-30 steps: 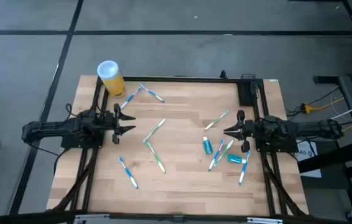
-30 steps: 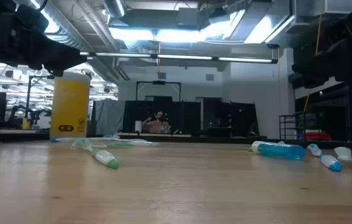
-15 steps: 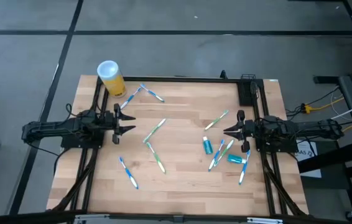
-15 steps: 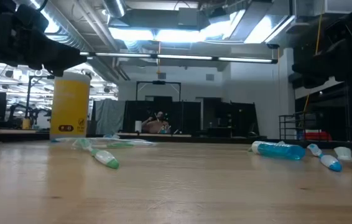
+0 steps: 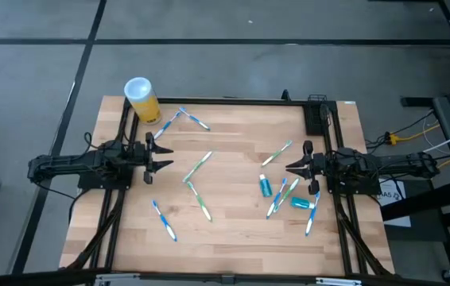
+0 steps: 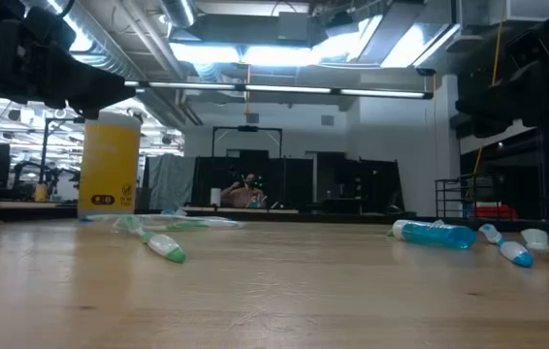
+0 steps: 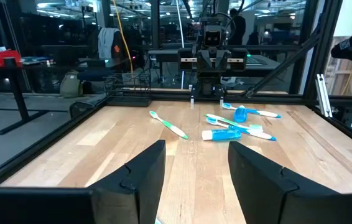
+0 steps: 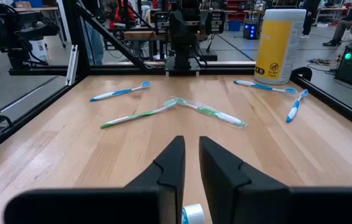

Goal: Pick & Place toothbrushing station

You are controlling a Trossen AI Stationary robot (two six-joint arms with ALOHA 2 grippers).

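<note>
Running near-to-far, the toothbrushing station [image 5: 314, 119] is spread across the table.

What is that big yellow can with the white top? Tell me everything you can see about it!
The tall yellow cylinder with a white lid stands upright at the far left corner of the wooden table. It looks like plastic, lid shut, with a small round symbol printed low on its side. Blue-and-white toothbrushes lie close by, not touching it. The left gripper is near it.
</note>
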